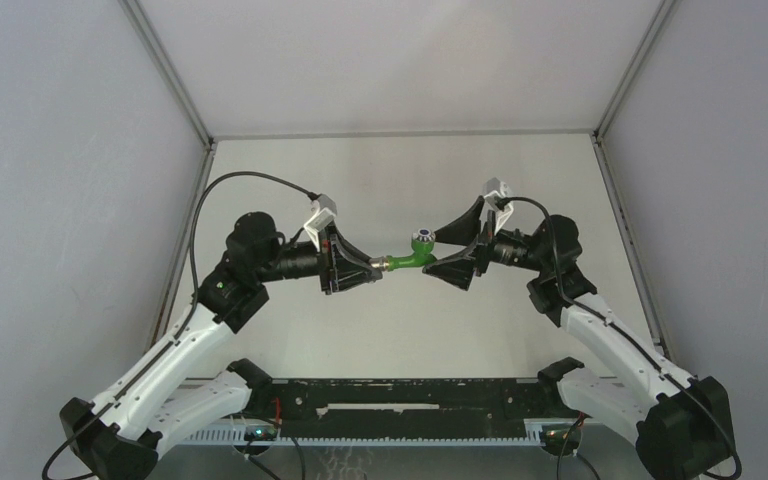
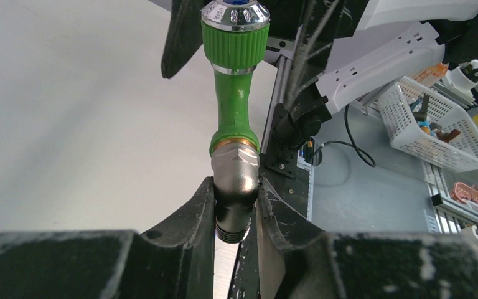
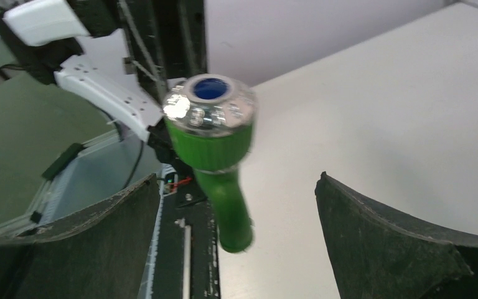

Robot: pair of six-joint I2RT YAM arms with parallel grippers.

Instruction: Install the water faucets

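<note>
Top external view: the green tap [image 1: 407, 262] hangs in the air above the middle of the pale table [image 1: 400, 170], lying roughly level between the two arms. The left gripper [image 1: 375, 267] comes in from 9 o'clock and is clamped narrow on the grey elbow fitting [image 1: 381, 266], which sits at the tap's 9 o'clock end. The tap's round knob [image 1: 422, 240], chrome-capped with a blue centre, stands at its 1 o'clock end. The right gripper [image 1: 433, 252] reaches in from 3 o'clock, its jaws spread wide, one finger at 3 o'clock of the knob end and the other at 6 o'clock. In the left wrist view the two black fingers pinch the elbow's metal body from 9 and 3 o'clock, the dark threaded end pointing to 6 o'clock between them, and the green stem rising to 12 o'clock, where the ribbed collar and chrome cap meet the top edge. A white basket [image 2: 435, 124] with small parts stands off the table at 3 o'clock. In the right wrist view the knob, somewhat blurred, sits between the open fingers, nearer the 9 o'clock one and touching neither.
</note>
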